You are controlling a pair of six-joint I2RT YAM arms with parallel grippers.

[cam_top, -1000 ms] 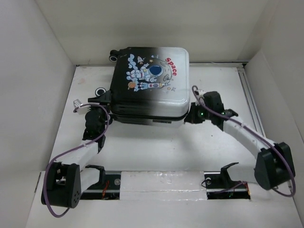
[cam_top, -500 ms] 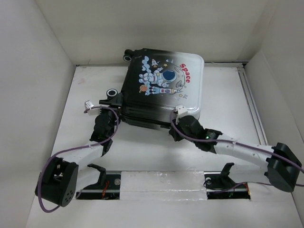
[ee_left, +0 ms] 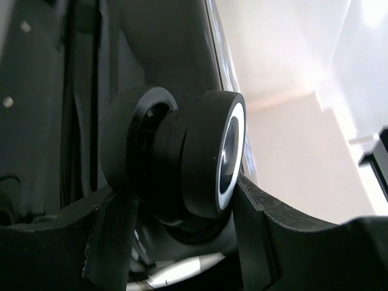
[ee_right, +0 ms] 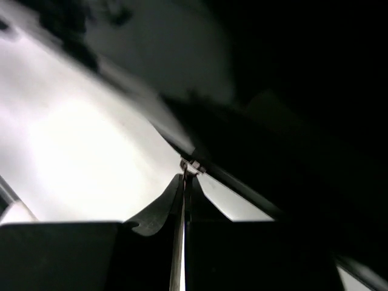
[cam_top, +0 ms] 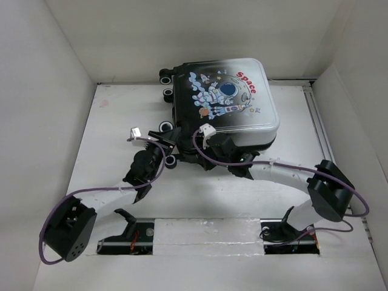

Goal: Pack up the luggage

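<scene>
The luggage (cam_top: 224, 106) lies flat and closed at the back of the table, astronaut and red "Space" print facing up. My left gripper (cam_top: 163, 159) is at its near left corner. In the left wrist view (ee_left: 182, 233) it is shut on a black-and-white caster wheel (ee_left: 212, 157), one finger on each side. My right gripper (cam_top: 212, 156) is at the luggage's near edge. In the right wrist view (ee_right: 183, 188) its fingers are pressed together on a small metal zipper pull (ee_right: 189, 166) on the dark seam.
White walls enclose the table (cam_top: 121, 121) on the left, back and right. Other caster wheels (cam_top: 165, 77) stick out at the luggage's far left corner. A rail (cam_top: 317, 121) runs along the table's right side.
The luggage has slid right and turned counterclockwise. My right gripper has swept left along its near edge, from the right corner to near the left corner. My left gripper has followed rightward with the wheel.
</scene>
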